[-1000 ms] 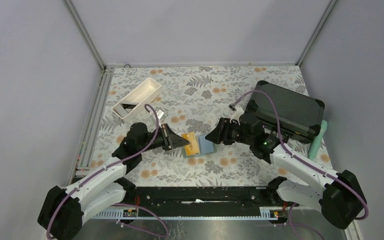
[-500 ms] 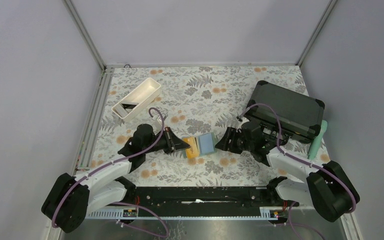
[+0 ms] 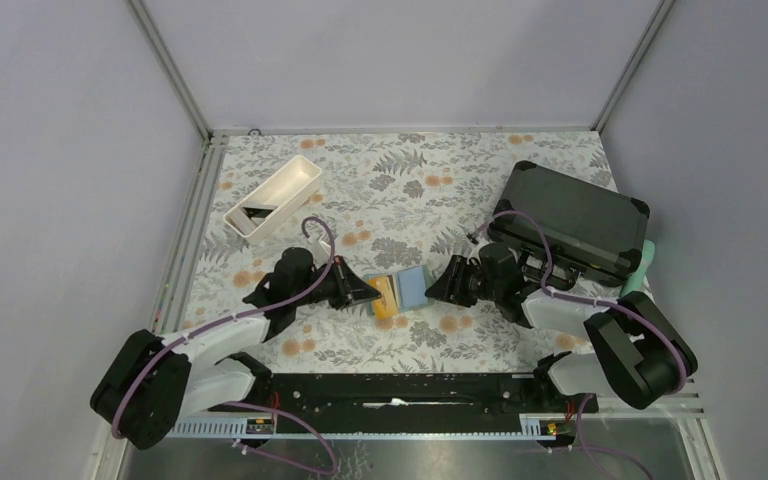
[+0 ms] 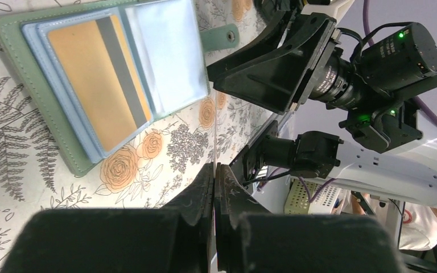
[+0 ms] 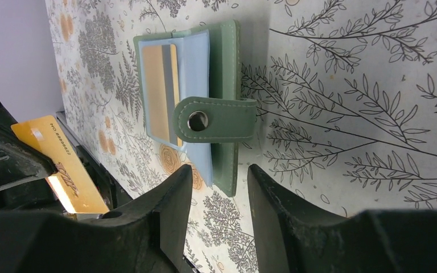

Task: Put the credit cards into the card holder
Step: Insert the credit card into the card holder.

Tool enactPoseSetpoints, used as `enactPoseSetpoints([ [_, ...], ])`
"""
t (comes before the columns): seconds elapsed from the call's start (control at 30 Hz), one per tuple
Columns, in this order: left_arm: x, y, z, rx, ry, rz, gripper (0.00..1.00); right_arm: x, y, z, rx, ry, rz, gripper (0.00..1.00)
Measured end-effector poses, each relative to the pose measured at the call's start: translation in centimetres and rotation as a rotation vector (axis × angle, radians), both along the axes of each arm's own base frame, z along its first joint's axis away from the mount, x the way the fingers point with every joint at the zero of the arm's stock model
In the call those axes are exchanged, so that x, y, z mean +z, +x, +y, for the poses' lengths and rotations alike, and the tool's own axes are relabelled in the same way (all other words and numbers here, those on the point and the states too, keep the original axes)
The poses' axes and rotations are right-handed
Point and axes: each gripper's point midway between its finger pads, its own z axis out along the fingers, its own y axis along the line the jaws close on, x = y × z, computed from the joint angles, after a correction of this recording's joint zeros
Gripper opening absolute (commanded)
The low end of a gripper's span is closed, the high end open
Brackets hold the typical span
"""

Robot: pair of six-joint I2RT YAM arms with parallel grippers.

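The sage-green card holder [image 3: 402, 291] lies open on the floral table between both grippers. A gold-orange credit card [image 4: 97, 85] with a grey stripe sits in its pale blue pocket. My left gripper [image 4: 214, 166] is shut on a second gold-orange credit card [image 5: 62, 165], held edge-on above the holder's left half. My right gripper [image 5: 219, 179] is open and low at the table. The holder's near green edge [image 5: 227, 62] lies between its fingertips, and the snap strap [image 5: 216, 119] lies just ahead of them. In the top view the left gripper [image 3: 368, 290] and right gripper [image 3: 438, 284] flank the holder.
A white oblong tray [image 3: 275, 195] with a dark card [image 3: 257, 210] in it stands at the back left. A large black hard case [image 3: 575, 220] sits at the right, with a pale green object [image 3: 640, 275] beside it.
Both grippers have come down towards the table and closer to the holder. The left gripper still holds its card.
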Motion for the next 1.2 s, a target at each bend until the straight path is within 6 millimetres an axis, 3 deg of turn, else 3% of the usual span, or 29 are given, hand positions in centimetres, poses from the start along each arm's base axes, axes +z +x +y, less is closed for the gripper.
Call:
enactPoseSetpoints([
  [0.3, -2.3, 0.3, 0.1, 0.02, 0.053, 0.058, 0.0, -1.4, -0.2, 0.5, 0.021, 0.007, 0.039, 0.34],
  [0.57, -3.5, 1.4, -0.1, 0.046, 0.096, 0.083, 0.0, -2.1, -0.1, 0.7, 0.017, 0.012, 0.063, 0.07],
  [0.7, -3.9, 2.0, -0.5, 0.047, 0.109, 0.092, 0.0, -2.3, -0.2, 0.8, 0.02, 0.017, 0.073, 0.0],
  [1.0, -6.1, 3.3, -0.8, 0.054, 0.168, 0.081, 0.0, -2.8, -0.3, 0.8, 0.019, 0.013, 0.088, 0.0],
  [1.2, -6.1, 4.2, -0.7, 0.058, 0.194, 0.022, 0.0, -2.8, -0.3, 0.8, 0.024, 0.016, 0.088, 0.0],
])
